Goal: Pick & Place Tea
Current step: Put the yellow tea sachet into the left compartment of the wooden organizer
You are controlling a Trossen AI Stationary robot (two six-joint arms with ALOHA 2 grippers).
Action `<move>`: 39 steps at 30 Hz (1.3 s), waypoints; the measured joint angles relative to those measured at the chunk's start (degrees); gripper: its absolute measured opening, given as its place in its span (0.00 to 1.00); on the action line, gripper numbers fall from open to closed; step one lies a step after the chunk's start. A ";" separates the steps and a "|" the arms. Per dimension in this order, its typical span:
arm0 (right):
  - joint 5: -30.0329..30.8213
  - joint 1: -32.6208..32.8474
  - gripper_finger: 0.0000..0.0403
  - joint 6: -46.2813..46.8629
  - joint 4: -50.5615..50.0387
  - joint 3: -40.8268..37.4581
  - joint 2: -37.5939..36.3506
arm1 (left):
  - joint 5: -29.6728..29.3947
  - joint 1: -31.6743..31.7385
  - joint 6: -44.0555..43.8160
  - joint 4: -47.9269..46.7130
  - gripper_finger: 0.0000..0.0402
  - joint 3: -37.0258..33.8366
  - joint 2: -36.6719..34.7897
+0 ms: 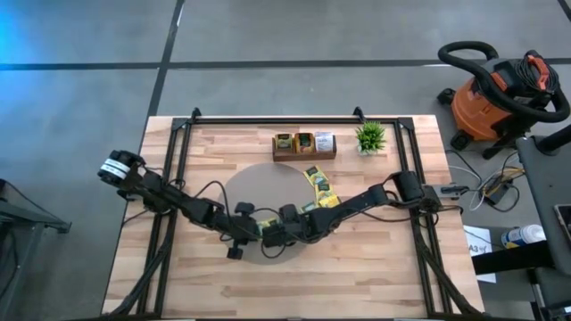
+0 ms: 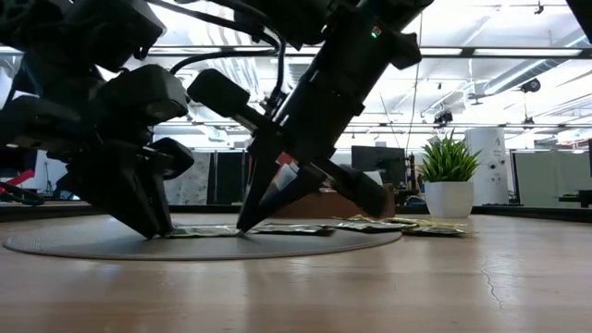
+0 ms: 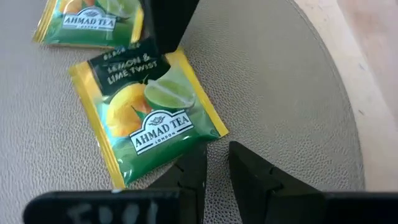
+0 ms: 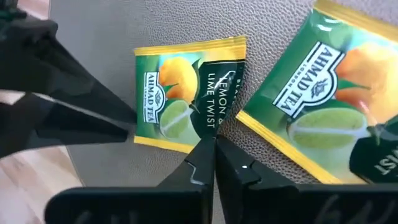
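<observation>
On the round grey mat (image 1: pixel 259 183) at the middle of the wooden table (image 1: pixel 178 276), both grippers met a little in front of the mat's middle. The right gripper (image 4: pixel 214 146) had its fingers pressed together on the dark-label edge of a green and yellow Lemon & Lime Twist sachet (image 4: pixel 186 93), which lay flat on the mat. The left gripper (image 3: pixel 214 165) stood at the opposite edge of that same sachet (image 3: pixel 146 115), its jaws a narrow gap apart, touching down on the mat and grasping nothing. A second sachet (image 4: pixel 317 106) of the same kind lay just beside the first, cut off at the frame edge in both wrist views. More sachets (image 1: pixel 318 185) trailed across the mat toward the wooden tray (image 1: pixel 304 144), which stood beyond the mat with sachets standing in its compartments; their colours were hard to make out. A small potted plant (image 1: pixel 370 136) sat just beside the tray. In the low view the arms hid little of the mat
</observation>
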 joint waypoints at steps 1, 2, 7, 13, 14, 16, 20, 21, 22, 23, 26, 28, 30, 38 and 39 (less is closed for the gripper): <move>0.05 -0.05 0.02 -0.90 -0.93 0.51 0.00 | -0.02 0.02 -0.89 -0.20 0.17 -0.04 -0.34; 0.08 -0.07 0.02 -1.99 -1.97 1.07 -0.14 | -0.03 0.01 -1.69 -0.29 0.17 -0.05 -0.78; 1.83 -0.74 0.02 -11.30 -10.87 5.30 -1.68 | -0.77 0.00 -5.54 -0.50 0.17 -0.07 -4.60; 3.97 -4.15 0.02 -27.35 -23.79 12.43 -4.62 | -6.21 -0.07 -11.57 -2.69 0.17 -0.07 -12.47; 4.42 -5.02 0.02 -30.80 -26.19 13.92 -4.77 | -7.35 -0.09 -12.66 -2.95 0.17 -0.07 -13.97; 4.59 -7.37 0.02 -38.70 -29.95 17.25 -4.93 | -10.13 -0.13 -14.04 -3.47 0.17 -0.07 -17.05; 4.71 -13.08 0.02 -54.21 -36.23 23.55 -4.94 | -15.19 -0.31 -15.97 -4.32 0.17 -0.05 -22.61; 4.75 -14.74 0.02 -58.27 -37.47 24.89 -4.96 | -16.32 -0.31 -16.23 -4.33 0.17 -0.04 -23.79; 4.75 -16.33 0.02 -62.42 -38.75 26.24 -4.96 | -17.37 -0.33 -16.64 -4.63 0.17 -0.03 -25.07; 4.75 -17.87 0.02 -66.53 -39.70 27.48 -4.96 | -18.50 -0.42 -17.04 -5.20 0.17 -0.03 -26.33; 4.63 -22.47 0.02 -77.70 -41.08 29.75 -5.03 | -22.90 -0.46 -17.64 -5.36 0.17 -0.03 -29.44; 4.56 -25.36 0.02 -84.16 -41.01 30.12 -5.03 | -26.42 -0.44 -17.09 -5.17 0.17 -0.03 -31.32; 2.59 -28.16 0.02 -88.99 -40.97 30.09 -4.98 | -30.79 -0.11 -15.16 -5.17 0.17 -0.01 -32.88; -7.45 -36.77 0.02 -95.18 -38.91 26.70 -3.67 | -39.25 4.06 -7.72 -5.22 0.17 -0.03 -35.41; -7.91 -37.28 0.02 -95.47 -37.56 26.23 -3.67 | -38.99 4.69 -7.69 -5.21 0.17 -0.03 -35.45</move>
